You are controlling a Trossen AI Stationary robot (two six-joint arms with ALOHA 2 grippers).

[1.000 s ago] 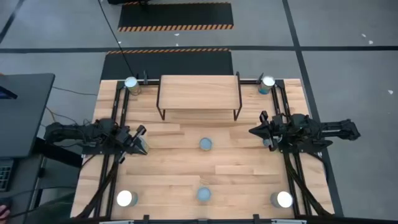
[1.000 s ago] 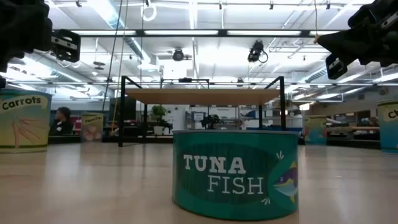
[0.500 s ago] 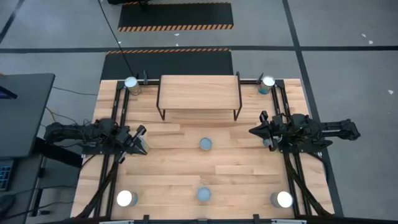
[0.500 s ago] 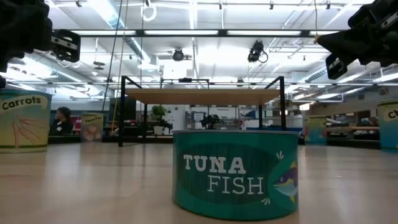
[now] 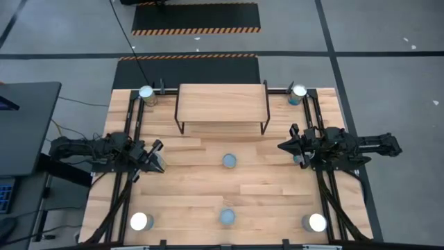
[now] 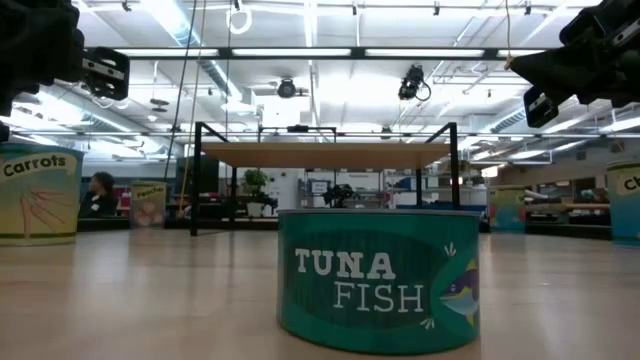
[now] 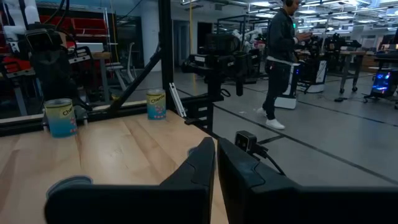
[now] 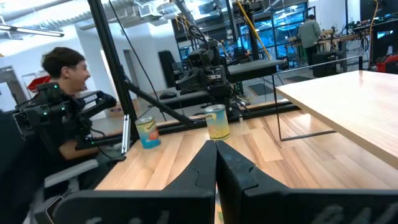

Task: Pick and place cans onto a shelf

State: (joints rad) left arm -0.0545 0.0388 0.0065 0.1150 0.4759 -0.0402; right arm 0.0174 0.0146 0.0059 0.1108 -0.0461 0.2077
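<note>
The table (image 5: 194,187) is a top of pale wood planks with black rails down both side edges. At the middle of its far edge stands the shelf (image 5: 222,103), a smooth light board on thin black wire legs, with nothing on top. Six cans show in full from above, all upright metal cylinders standing on the planks: silver-topped ones at the far-left corner (image 5: 146,93), the far-right corner (image 5: 299,92), the near-left corner (image 5: 141,221) and the near-right corner (image 5: 317,222), and two duller blue-grey ones (smaller) at the table's centre (image 5: 229,161) and the middle of the near edge (image 5: 227,217). In the low view, the near one (image 6: 379,278) wears a glossy teal label.

The left gripper (image 5: 158,162) hangs over the left edge, its dark fingers pressed together on nothing. The right gripper (image 5: 283,146) hangs over the right edge, likewise closed and empty-handed.
</note>
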